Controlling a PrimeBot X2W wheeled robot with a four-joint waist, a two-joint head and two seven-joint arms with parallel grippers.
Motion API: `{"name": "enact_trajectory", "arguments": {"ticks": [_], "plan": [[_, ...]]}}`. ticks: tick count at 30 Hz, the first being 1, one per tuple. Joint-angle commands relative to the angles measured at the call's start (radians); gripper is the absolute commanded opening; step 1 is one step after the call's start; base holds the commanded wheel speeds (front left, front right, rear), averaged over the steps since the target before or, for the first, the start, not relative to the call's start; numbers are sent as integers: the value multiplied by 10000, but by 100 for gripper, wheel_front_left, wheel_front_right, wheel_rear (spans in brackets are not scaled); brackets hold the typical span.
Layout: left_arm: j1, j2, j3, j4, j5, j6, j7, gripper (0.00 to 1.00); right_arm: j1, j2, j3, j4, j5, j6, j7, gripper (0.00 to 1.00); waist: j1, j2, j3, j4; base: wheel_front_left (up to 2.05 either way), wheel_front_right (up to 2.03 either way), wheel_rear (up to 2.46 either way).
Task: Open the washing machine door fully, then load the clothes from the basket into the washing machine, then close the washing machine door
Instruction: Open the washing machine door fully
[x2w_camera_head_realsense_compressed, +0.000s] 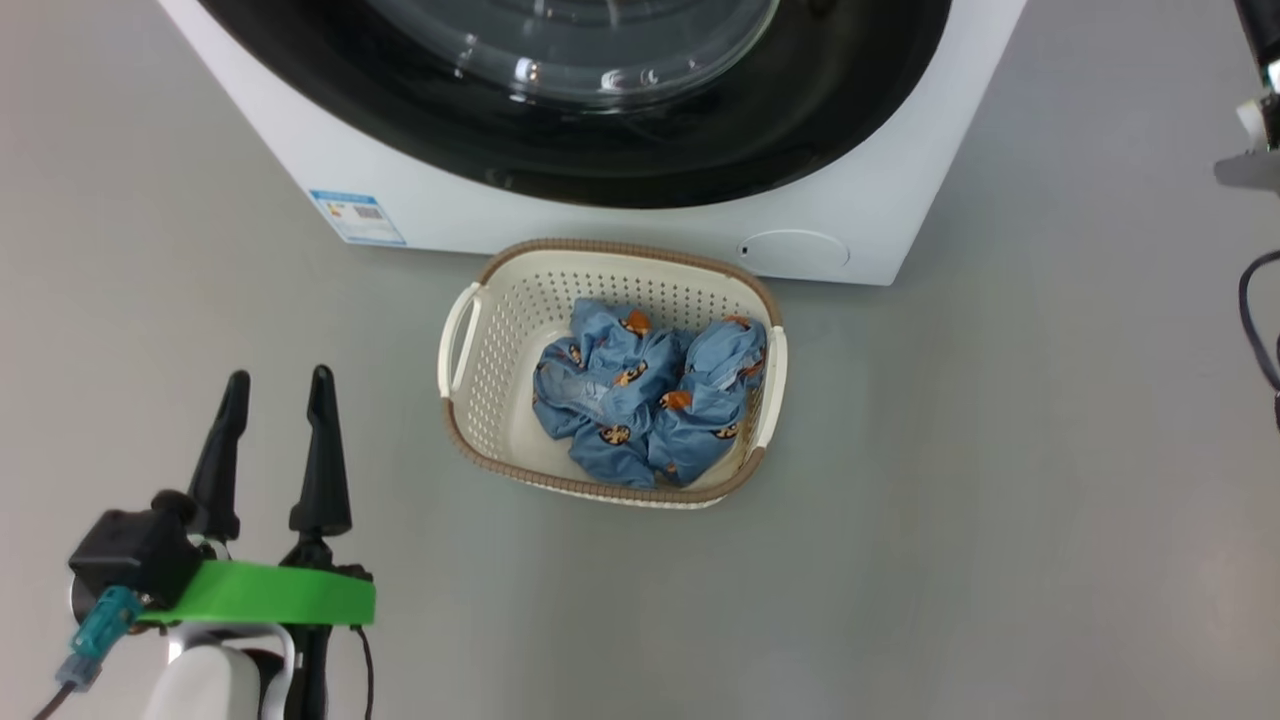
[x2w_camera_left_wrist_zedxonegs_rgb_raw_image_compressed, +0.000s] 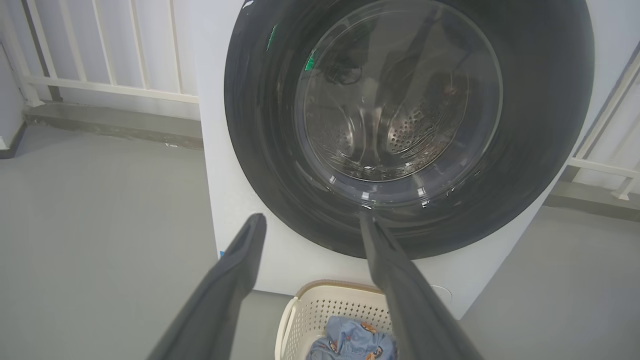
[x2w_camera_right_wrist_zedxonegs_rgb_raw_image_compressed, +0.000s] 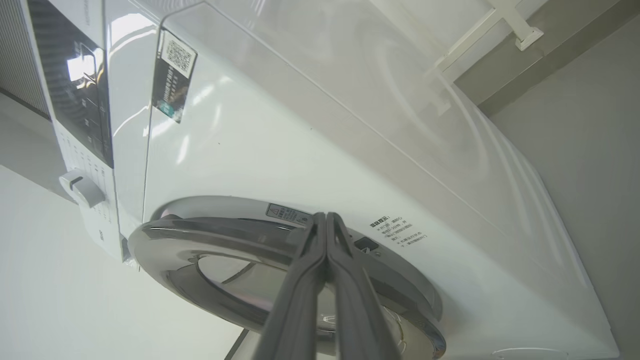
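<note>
The floor (x2w_camera_head_realsense_compressed: 1000, 500) is looked down on steeply from the head, well above it, with the basket (x2w_camera_head_realsense_compressed: 500, 340) set mid-picture and the lower front of the washing machine (x2w_camera_head_realsense_compressed: 600, 225) along the top edge. From the left wrist the machine's front is faced from low and near, along the left gripper (x2w_camera_left_wrist_zedxonegs_rgb_raw_image_compressed: 311, 216), and the lower rim of the washing machine door (x2w_camera_left_wrist_zedxonegs_rgb_raw_image_compressed: 260, 125), the basket and the clothes (x2w_camera_left_wrist_zedxonegs_rgb_raw_image_compressed: 350, 340) are shared with the head view. From the right wrist the same door is seen obliquely and very close, along the right gripper (x2w_camera_right_wrist_zedxonegs_rgb_raw_image_compressed: 326, 216), in a picture rolled sideways
</note>
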Motion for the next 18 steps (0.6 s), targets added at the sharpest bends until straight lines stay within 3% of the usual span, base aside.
{"name": "enact_trajectory", "arguments": {"ticks": [1,18], "plan": [[-400,167,347,-336,76,-75,-65,100,-343,-106,146,-161,58,58,146,0,-1,0,254,192,0,0,0],[-913,-193,-58,-525,101,-149,-65,100,-2254,-329,789,869,733,58,1896,0,-1,0,1283,946,0,0,0]]}}
